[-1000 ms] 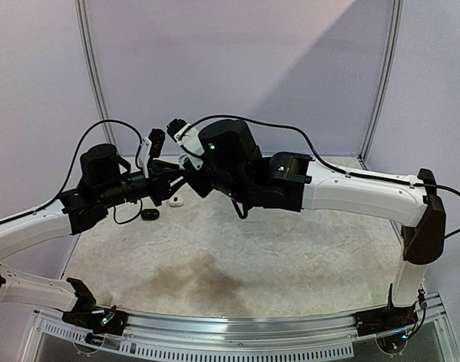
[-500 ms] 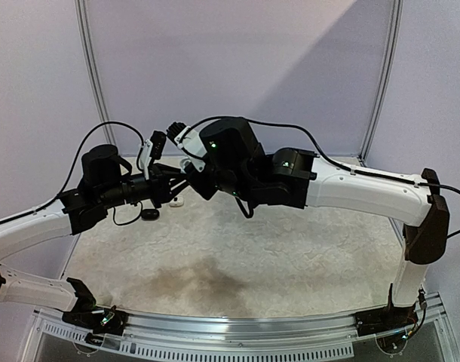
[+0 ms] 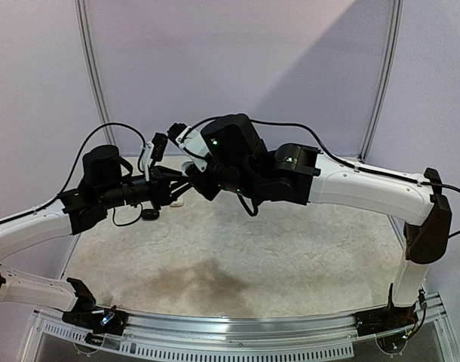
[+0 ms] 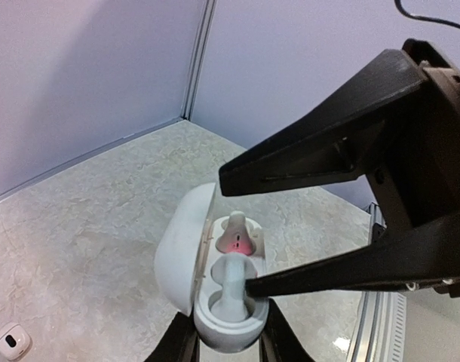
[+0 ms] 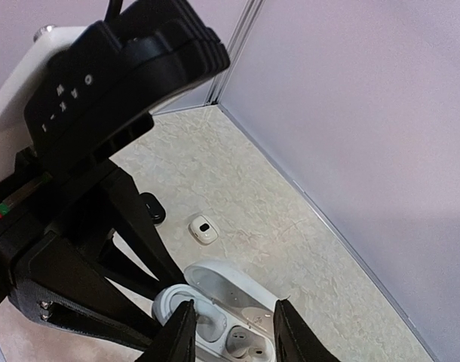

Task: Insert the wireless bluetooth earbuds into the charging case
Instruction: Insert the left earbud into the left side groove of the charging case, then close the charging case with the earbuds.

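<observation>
My right fingers [image 4: 328, 158] have just spread, leaving the earbud [image 4: 231, 283] in the six-o'clock socket of the charging case [image 4: 181, 256]. My left fingers [image 4: 177, 347] pinch that case. This bud looks inserted.

Top camera looks down from behind the arms [image 3: 351, 188] across the surface [image 3: 290, 264]; both wrist cameras closely share the open charging case [image 4: 181, 256].

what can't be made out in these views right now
Left wrist view: left gripper cut off by the bottom edge; tip of the near earbud hidden inside the charging case.
Right wrist view: the case's near end is cut by the bottom edge.
Top view: case hidden behind the right arm; white item too small to identify.
</observation>
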`<move>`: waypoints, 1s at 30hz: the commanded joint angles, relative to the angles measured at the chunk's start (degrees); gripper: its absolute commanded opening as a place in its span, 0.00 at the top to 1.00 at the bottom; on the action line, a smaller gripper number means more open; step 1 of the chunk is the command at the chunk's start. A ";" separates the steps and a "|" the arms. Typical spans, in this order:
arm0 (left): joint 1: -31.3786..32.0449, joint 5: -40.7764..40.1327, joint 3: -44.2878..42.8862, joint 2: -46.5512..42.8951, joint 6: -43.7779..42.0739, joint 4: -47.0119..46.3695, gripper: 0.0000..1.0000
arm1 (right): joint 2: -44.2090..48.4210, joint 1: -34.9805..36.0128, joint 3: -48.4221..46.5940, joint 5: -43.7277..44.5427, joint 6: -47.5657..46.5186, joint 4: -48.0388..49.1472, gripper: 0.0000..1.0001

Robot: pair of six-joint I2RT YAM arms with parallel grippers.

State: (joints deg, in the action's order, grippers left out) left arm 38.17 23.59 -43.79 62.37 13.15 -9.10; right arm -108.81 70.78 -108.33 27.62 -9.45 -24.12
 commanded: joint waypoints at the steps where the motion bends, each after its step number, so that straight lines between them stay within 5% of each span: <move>1: -0.12 1.87 -3.49 -0.58 -0.08 -7.72 1.00 | -1.07 -0.19 -0.31 -4.05 0.18 -7.66 0.64; 12: -1.30 -2.15 -3.64 0.71 -3.68 -1.91 1.00 | 7.76 -0.26 -0.31 -12.64 2.48 -2.19 0.61; 18: -1.43 0.15 -0.95 -2.91 -27.40 1.31 1.00 | 11.10 -3.40 -0.44 -14.97 6.98 1.26 0.56; 23: -1.35 5.39 -1.52 -4.53 -49.12 7.97 1.00 | 1.67 -3.98 -9.80 -7.89 13.30 -9.54 0.54; 30: -1.26 6.14 -3.47 -3.71 -52.34 10.65 1.00 | -4.84 -3.79 -10.37 -12.37 18.85 -11.05 0.55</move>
State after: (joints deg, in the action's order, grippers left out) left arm 37.10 28.64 -45.84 58.33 -34.63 -0.49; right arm -110.45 66.70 -119.87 16.93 4.67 -30.11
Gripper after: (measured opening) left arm 0.242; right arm 0.454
